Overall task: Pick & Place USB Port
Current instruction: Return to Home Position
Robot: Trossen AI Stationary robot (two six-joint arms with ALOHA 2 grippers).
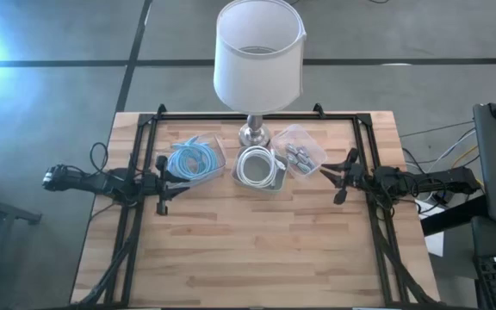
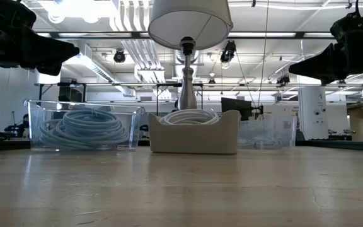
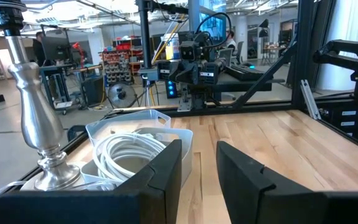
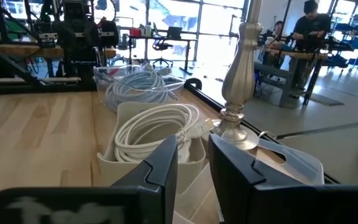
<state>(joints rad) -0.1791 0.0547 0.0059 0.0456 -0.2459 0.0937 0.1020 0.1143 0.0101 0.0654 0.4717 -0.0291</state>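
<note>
Three bins stand in a row at the table's far middle. A clear bin on the right holds several small metallic USB parts. A white bin holds a coiled white cable. A clear bin on the left holds a coiled blue cable. My left gripper is open and empty, just left of the blue-cable bin and above the table. My right gripper is open and empty, just right of the USB bin, which also shows in the right wrist view.
A lamp with a white shade and a silver base stands right behind the bins. A black frame runs along the table's far, left and right sides. Bare wood lies toward the near edge.
</note>
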